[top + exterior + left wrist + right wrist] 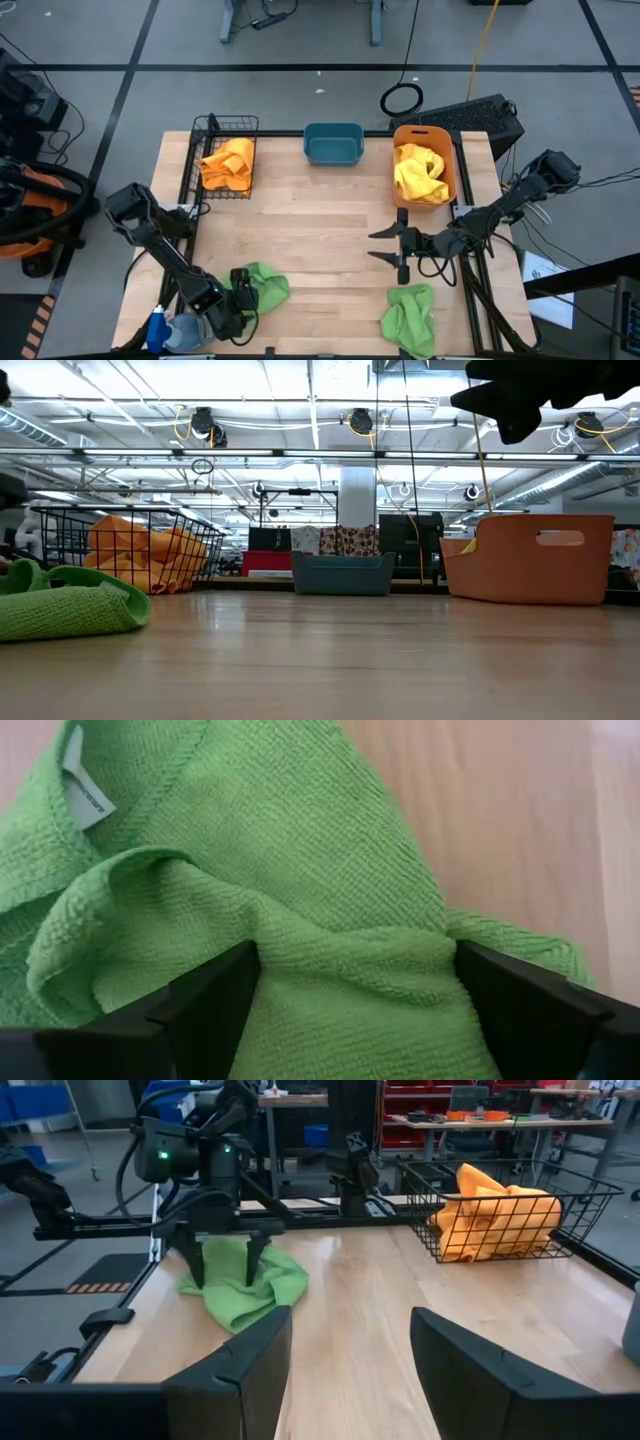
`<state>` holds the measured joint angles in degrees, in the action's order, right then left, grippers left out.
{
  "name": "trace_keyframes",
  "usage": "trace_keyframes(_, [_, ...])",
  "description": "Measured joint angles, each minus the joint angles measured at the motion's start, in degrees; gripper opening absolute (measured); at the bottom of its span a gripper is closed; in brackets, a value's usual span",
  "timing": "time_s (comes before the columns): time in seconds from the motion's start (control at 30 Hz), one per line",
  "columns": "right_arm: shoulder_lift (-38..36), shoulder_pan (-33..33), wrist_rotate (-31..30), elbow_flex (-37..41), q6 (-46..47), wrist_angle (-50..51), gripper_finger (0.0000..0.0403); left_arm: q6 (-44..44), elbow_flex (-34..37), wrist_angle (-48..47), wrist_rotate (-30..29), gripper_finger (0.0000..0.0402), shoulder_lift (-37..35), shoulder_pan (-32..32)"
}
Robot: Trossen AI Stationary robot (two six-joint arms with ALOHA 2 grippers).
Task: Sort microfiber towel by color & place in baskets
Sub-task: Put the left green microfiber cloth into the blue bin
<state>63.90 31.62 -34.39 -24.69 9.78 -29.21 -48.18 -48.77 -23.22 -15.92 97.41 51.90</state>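
A green towel (268,288) lies crumpled on the table near its near left corner, and it also shows in the low view (65,608) and the right wrist view (245,1285). My left gripper (240,292) stands over it, open, fingers down into the cloth. A second green towel (408,316) lies near the near right corner. My right gripper (392,246) hovers open above bare wood, left of the right arm's base, touching nothing. The black wire basket (228,128) holds an orange towel (228,164). The teal tub (333,143) shows nothing inside. The orange bin (424,135) holds a yellow towel (420,173). My left gripper (350,1010) comes from above, pointing down, with its open fingers (215,1000) on either side of a raised fold (350,960) of the green towel. The bunched cloth fills the gap and meets both inner faces. The towel lies on the table, slack.
The three containers stand in a row along the far edge. A blue and white object (160,330) sits at the near left corner beside the left arm. Bare wood (320,235) stretches across the table's middle.
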Motion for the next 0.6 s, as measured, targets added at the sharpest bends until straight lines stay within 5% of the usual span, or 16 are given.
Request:
trace_keyframes(0.3, [0.00,0.00,-0.07,0.00,-0.02,0.23,0.0196,4.16,-0.40,1.52,-0.77,0.0315,4.25,-1.19])
trace_keyframes(0.6, [0.00,0.00,-0.07,0.00,-0.02,0.41,0.0196,10.45,-0.13,4.32,-2.67,0.0127,4.59,-4.79])
